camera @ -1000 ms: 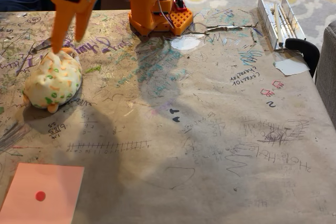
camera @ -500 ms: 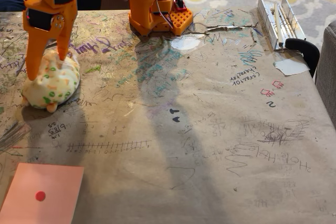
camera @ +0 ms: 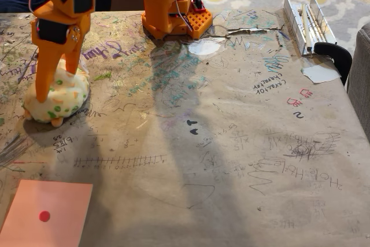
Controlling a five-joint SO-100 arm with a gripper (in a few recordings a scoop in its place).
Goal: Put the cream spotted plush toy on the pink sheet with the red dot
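A scribbled brown table [camera: 231,143] carries the cream spotted plush toy [camera: 58,101] near its left edge. The gripper [camera: 55,82] straddles it, jaws parted; it should close firmly before lifting toward the pink sheet with the red dot [camera: 49,212] at the front-left corner.

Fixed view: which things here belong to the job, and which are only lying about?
For the job:
- cream spotted plush toy
- pink sheet with red dot
- end effector

Lying about:
- white paper scrap
- metal clamp rail
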